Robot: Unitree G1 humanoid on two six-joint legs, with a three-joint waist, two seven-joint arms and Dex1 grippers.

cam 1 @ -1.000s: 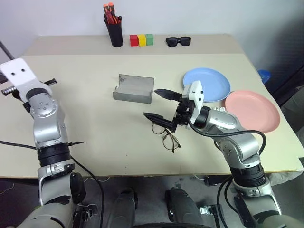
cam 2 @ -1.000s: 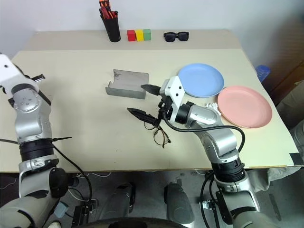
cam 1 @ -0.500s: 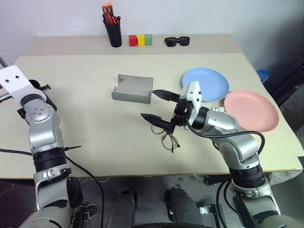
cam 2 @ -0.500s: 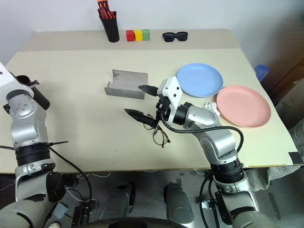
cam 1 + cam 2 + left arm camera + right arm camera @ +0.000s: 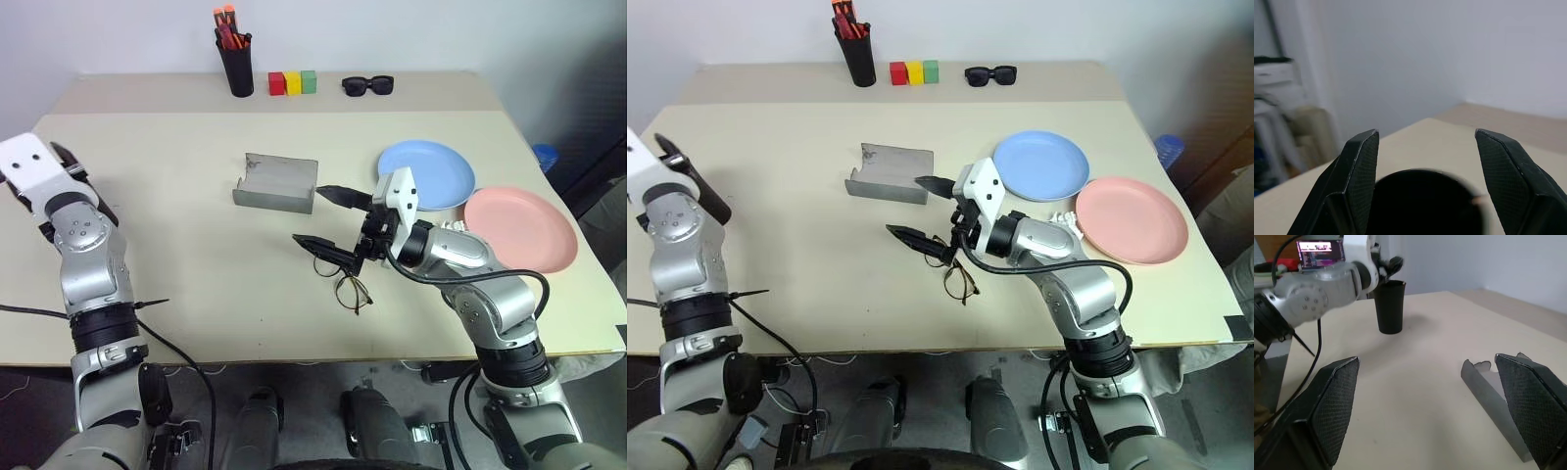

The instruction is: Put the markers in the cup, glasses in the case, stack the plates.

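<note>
The dark cup (image 5: 1390, 306) stands upright near the table's left edge, and its mouth (image 5: 1422, 200) shows low between my left fingers. My left gripper (image 5: 1425, 134) hangs open just over its rim. The markers are in the black pen holder. The wire-framed glasses (image 5: 345, 282) lie on the table in front of the grey case (image 5: 275, 184), which lies open. My right gripper (image 5: 312, 215) hovers open between the case and the glasses, its lower finger just above the frame. The blue plate (image 5: 427, 172) and the pink plate (image 5: 520, 228) lie side by side at the right.
At the back of the table stand a black pen holder (image 5: 235, 67) with orange-capped markers, three coloured blocks (image 5: 292, 82) and black sunglasses (image 5: 368, 85). A small white object (image 5: 1066, 219) lies between the plates. The table's left edge runs close to the cup.
My left gripper has opened over the cup and shifted slightly to the left. The right arm, glasses, case and plates have stayed put.
</note>
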